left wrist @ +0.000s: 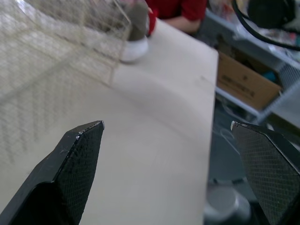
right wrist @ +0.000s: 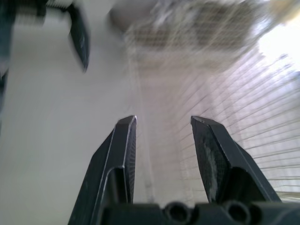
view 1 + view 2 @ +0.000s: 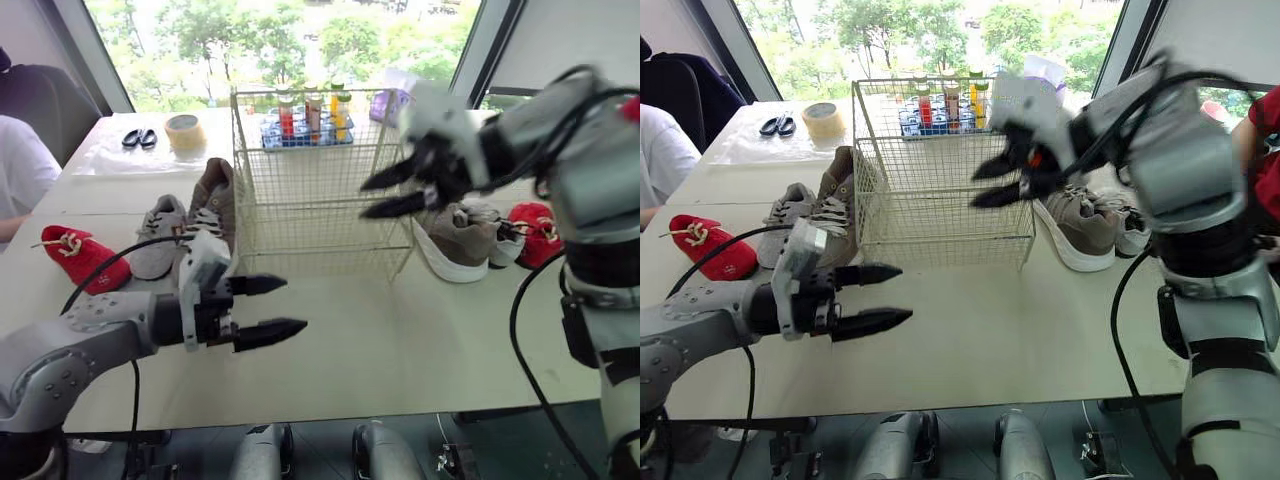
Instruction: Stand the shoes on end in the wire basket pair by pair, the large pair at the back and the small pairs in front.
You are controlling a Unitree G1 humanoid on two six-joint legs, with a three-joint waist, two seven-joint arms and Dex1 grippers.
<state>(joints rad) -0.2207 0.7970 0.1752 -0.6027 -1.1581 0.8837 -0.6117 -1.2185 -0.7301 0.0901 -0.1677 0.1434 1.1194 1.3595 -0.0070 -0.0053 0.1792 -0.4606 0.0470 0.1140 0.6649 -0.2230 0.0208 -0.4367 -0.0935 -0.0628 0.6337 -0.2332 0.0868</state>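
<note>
Wire basket (image 3: pixel 312 215) stands mid-tabletop (image 3: pixel 390 345) with no shoes in it, so no pair is placed yet. Shoes are split to either side. On the robot's left, a large brown shoe (image 3: pixel 216 192) lies just beside the basket's left wall, long axis running roughly front to back. A grey sneaker (image 3: pixel 160 238) is next to it, and a small red shoe (image 3: pixel 80 256) lies further out. On the right, the matching brown shoe (image 3: pixel 458 240) lies close by the basket's right wall, set slantwise to it. A pale sneaker (image 3: pixel 503 238) and another red shoe (image 3: pixel 537 228) lie beyond. Left tool (image 3: pixel 292 305) hovers low over bare tabletop in front of the basket, fingers apart and empty, with the left-hand shoes behind and to its outer side. Right tool (image 3: pixel 368 198) hangs raised at the basket's right front corner, fingers apart and empty, with the right brown shoe just below and outboard. Judgement: the large pair goes first, and each arm is nearer the brown shoe on its own side.
</note>
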